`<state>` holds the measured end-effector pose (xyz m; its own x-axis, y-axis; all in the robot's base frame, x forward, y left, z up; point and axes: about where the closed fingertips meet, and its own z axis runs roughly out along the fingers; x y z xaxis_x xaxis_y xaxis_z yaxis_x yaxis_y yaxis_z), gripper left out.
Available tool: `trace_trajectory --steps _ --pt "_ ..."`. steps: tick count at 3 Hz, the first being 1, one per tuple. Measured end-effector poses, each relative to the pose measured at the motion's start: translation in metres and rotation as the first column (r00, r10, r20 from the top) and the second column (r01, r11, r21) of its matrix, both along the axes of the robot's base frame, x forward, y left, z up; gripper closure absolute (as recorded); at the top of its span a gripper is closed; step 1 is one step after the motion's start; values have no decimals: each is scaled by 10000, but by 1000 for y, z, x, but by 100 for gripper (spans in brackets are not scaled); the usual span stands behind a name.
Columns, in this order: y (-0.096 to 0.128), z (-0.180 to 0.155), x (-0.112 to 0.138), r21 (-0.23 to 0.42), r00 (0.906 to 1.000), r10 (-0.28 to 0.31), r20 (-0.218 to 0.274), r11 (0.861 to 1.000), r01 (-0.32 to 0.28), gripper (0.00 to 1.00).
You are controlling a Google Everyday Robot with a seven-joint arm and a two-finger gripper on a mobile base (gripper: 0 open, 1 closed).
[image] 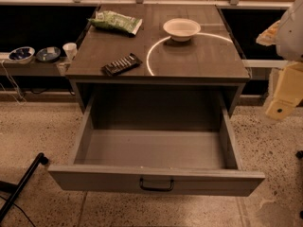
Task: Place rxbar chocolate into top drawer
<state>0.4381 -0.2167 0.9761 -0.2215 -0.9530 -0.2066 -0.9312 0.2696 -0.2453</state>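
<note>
Dark rxbar chocolate (121, 64) (pale lettering), grey-brown top drawer (94, 178) — green bag (115, 22), cream gripper (280, 109) far right

- We see only a small part of the robot, all of it pressed against the edge of the view at about 3 o'clock.
- The arm (294, 30) shows as a rounded white shell at roughly 2 o'clock, cut off by the frame on its outer side.
- Just beneath that shell, the gripper (284, 96) appears as a pale yellow, blocky piece (its outer side also runs out of view).
- We read the gripper as slanting down toward 7 o'clock, with a small dark round spot near its lower tip.
- It is open and grips nothing.
</note>
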Motion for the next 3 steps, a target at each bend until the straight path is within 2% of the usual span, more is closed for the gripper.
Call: trace_trajectory --steps 1,2,3 --pt "0 0 0 -1 10000 5 0 10000 -5 0" --pt "13 0 6 -96 9994 344 18 9994 -344 0" --pt "53 -13 37 -412 9864 1644 -21 9855 -1643 0"
